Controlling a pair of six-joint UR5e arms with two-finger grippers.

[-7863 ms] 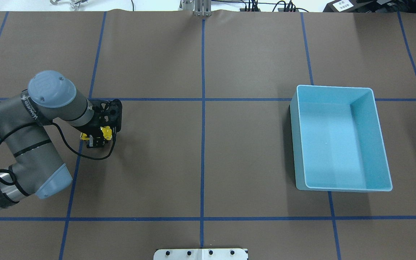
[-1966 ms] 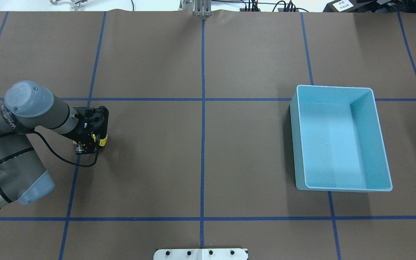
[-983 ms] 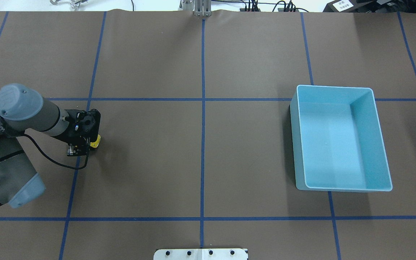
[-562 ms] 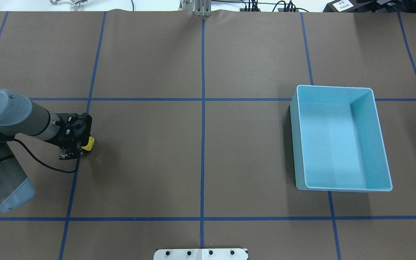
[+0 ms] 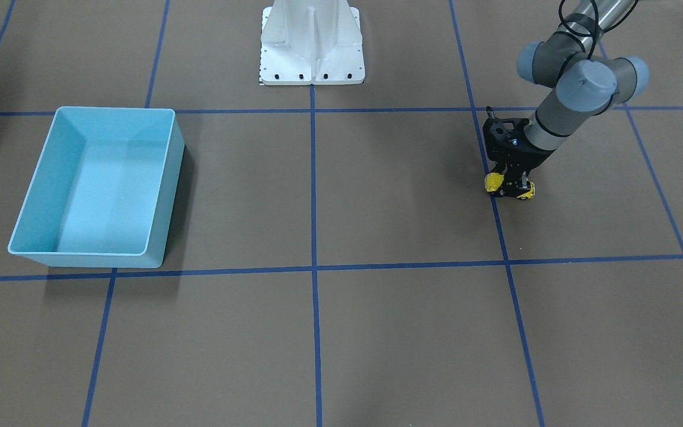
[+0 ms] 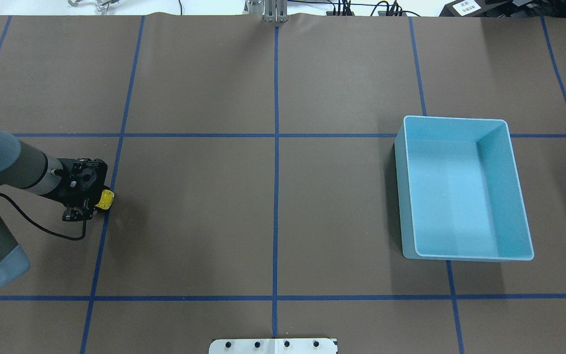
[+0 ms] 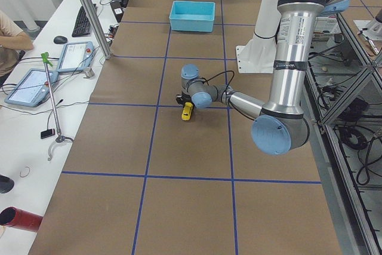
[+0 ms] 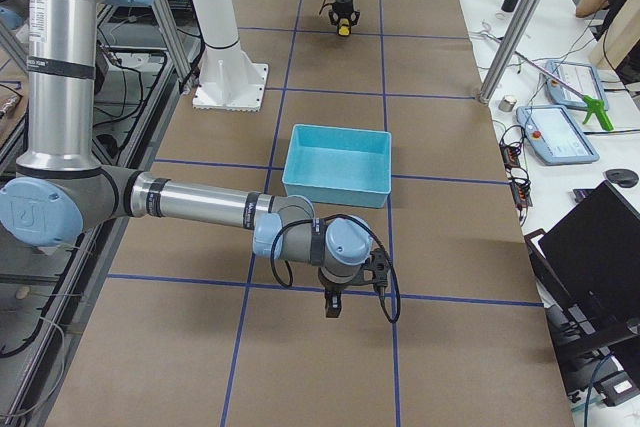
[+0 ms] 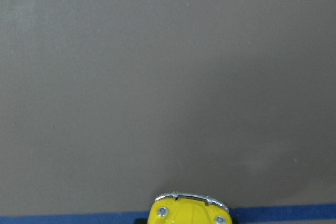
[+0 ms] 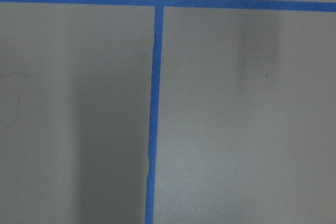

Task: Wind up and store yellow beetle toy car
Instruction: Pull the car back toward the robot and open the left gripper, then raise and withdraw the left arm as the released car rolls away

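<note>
- Since the earlier overhead frames, the yellow beetle toy car [image 6: 105,199] and the left gripper [image 5: 510,185] holding it have slid toward the frame's left edge. They now sit on the vertical blue tape line [image 6: 99,255] that they were to the right of before.
- In the overhead view the car is at left centre, mostly hidden under the black gripper, with only one rounded yellow end showing.
- In the front-facing view it is at right centre, with yellow showing on both sides of the fingers. It is low at the table surface; whether the wheels touch cannot be told.
- The left claw is closed across the car's middle and grips it.
- The left wrist view shows the car's chrome-trimmed end at the bottom edge, just above a blue line.
- A black cable [image 6: 42,228] loops from the left arm [image 6: 13,162] beside the gripper.
- The only writing is a white label [image 6: 462,7] at the overhead frame's top right, and it is too small to read.
- The light-blue bin [image 6: 452,118] stands well apart at right centre, in the same place as before.
- Between the car and the bin lie the brown table cover [image 6: 189,221] and the centre tape line [image 6: 275,196].
- A white base plate [image 5: 282,65] sits at the top centre of the front-facing view.
- The right gripper [image 8: 333,304] hangs near a tape line at lower centre of the right-side view. How far it is open cannot be told.
- A person's arm [image 7: 12,37] rests at the desk in the upper left of the left-side view.
</note>
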